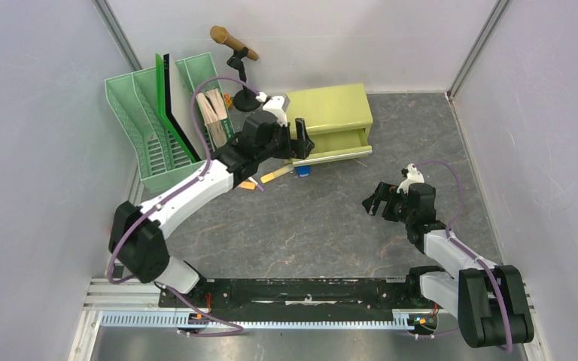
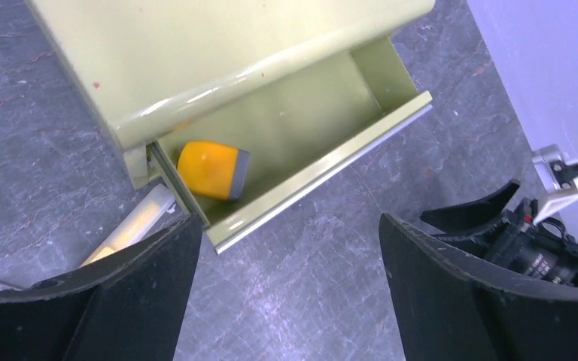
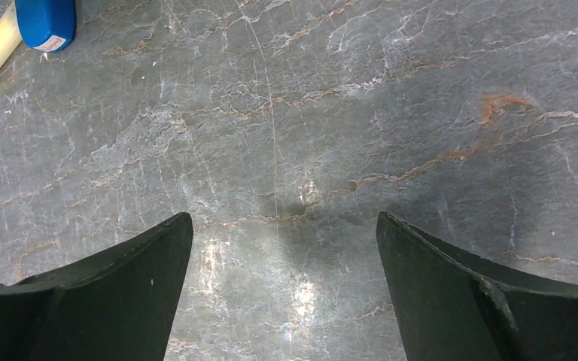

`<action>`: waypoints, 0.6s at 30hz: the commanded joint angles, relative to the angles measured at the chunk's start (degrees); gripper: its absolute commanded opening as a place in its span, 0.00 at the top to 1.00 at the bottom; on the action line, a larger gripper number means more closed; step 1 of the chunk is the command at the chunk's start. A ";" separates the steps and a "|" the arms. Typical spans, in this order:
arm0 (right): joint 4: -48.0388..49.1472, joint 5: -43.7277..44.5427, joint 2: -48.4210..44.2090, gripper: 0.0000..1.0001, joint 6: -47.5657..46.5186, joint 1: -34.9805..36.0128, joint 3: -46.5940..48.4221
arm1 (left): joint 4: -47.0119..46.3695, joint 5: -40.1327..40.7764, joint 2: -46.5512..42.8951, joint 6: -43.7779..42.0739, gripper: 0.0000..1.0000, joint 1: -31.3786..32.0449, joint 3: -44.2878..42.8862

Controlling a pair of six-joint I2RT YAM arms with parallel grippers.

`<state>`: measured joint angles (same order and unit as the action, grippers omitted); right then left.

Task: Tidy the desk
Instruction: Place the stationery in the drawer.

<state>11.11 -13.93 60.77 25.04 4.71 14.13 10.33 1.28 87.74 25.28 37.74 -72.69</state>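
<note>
Orange object with a grey cap (image 2: 211, 171) lies in the pulled-out drawer (image 2: 331, 171) of the cabinet (image 1: 327, 109) at the far side of the desk (image 1: 308, 233). Left gripper (image 2: 287, 226) hangs over the drawer front, jaws spread, empty. Yellow pen (image 2: 132, 229) lies diagonally on the desk just beside the drawer, nearer the left arm. Right gripper (image 3: 284, 222) is well apart, jaws spread, empty.

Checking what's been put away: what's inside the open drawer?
One orange object with a grey end lies in the drawer, otherwise bare. Its back part is hidden under the cabinet.
</note>
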 commanded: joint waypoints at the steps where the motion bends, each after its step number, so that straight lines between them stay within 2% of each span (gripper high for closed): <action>1: 1.25 -0.14 -0.04 0.02 -0.19 -0.33 1.18 | -3.03 -0.54 -7.16 2.69 0.05 -0.03 4.39; 5: 2.06 -0.88 0.00 0.02 0.28 -0.32 0.80 | -2.13 2.38 -12.28 1.91 0.00 -0.03 8.62; 13: 0.42 -0.87 -0.51 0.02 -0.97 -0.32 1.73 | 2.55 9.64 -20.48 0.06 0.00 -0.18 15.48; 18: -0.18 -1.22 -0.30 0.02 -1.39 -0.34 2.21 | 5.60 11.30 -23.04 1.64 0.00 -0.38 18.36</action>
<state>11.07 -14.57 60.77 24.97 4.71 14.13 13.65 8.93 67.18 25.78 37.63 -56.23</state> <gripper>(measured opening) 0.979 0.993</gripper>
